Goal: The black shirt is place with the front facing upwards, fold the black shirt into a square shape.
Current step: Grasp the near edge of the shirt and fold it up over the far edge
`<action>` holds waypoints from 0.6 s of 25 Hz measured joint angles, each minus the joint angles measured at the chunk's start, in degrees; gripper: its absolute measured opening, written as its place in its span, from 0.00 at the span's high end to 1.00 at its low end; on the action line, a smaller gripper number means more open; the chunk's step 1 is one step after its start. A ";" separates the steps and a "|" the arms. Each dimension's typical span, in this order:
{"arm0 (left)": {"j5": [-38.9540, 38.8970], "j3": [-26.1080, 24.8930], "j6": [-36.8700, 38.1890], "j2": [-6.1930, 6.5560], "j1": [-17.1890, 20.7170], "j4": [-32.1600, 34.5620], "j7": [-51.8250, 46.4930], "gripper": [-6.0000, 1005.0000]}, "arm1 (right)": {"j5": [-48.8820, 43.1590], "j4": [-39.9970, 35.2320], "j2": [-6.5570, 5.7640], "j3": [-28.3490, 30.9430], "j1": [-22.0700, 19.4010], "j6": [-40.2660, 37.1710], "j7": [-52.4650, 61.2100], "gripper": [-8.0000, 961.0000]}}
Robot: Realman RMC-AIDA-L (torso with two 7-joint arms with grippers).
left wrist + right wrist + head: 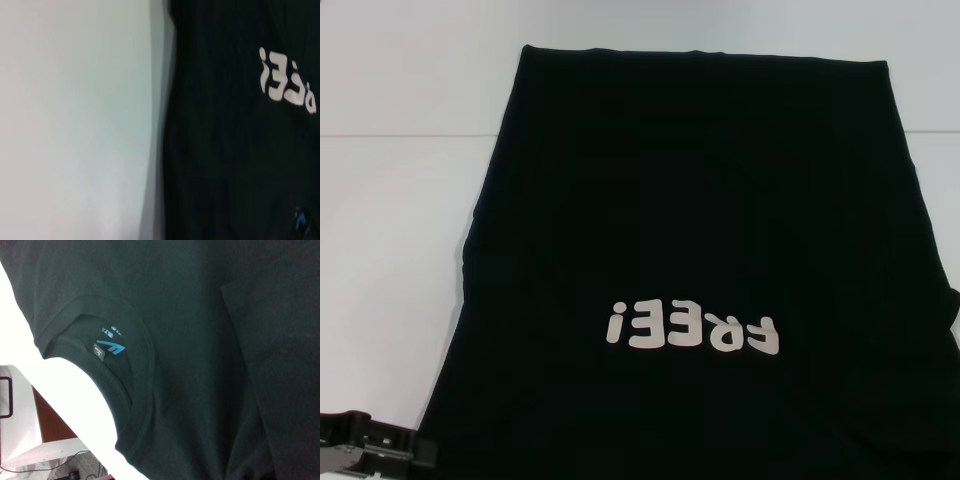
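Observation:
The black shirt [700, 200] lies flat on the white table [390, 200], front up. Its hem is at the far side and its collar is toward me. The white "FREE!" lettering [692, 327] reads upside down from the head view. A black and metal part of my left arm [365, 448] shows at the near left corner, just beside the shirt's edge. The left wrist view looks along the shirt's [225, 150] side edge, with the lettering [285, 82] and the blue label [300, 220] visible. The right wrist view shows the neckline and the blue neck label [111, 346]. My right gripper is out of view.
Bare white table [75, 120] runs along the shirt's left side and beyond its far hem. Past the table's near edge, the right wrist view shows a brown and white stand [45, 425] and cables on the floor.

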 joint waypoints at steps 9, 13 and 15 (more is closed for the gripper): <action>0.13 0.39 -2.22 0.29 0.53 -0.09 -1.58 0.23 | 0.00 0.00 0.17 0.00 -0.09 0.26 -0.15 0.93; 0.12 0.48 -2.20 0.36 0.53 -0.32 -2.08 0.23 | -0.01 0.00 0.17 0.00 -0.11 0.43 -0.13 0.93; 0.13 0.55 -2.26 0.25 0.37 -0.92 -2.19 0.23 | -0.03 0.00 0.17 -0.01 -0.11 0.50 -0.13 0.93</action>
